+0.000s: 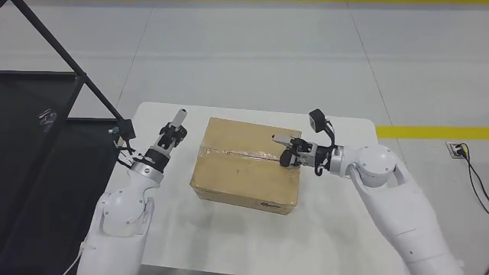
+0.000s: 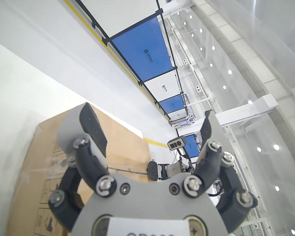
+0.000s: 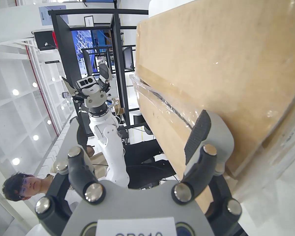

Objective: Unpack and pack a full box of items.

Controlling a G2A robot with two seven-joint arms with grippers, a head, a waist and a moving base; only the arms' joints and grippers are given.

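A closed cardboard box [image 1: 246,164] lies in the middle of the white table, its top flaps sealed by a clear tape seam [image 3: 162,99]. My right gripper [image 1: 286,151] is at the box's right end, over the seam, and open; one finger pad [image 3: 199,133] rests against the cardboard [image 3: 223,62] beside the tape. My left gripper [image 1: 176,126] is off the box's left end, apart from it, open with nothing between its fingers [image 2: 92,128]. From the left wrist the box [image 2: 127,153] stands just past that gripper [image 2: 150,128].
The white table [image 1: 344,221] has bare room in front of the box and to its right. A black metal frame with dark netting [image 1: 46,160] stands close to the table's left edge, beside the left arm.
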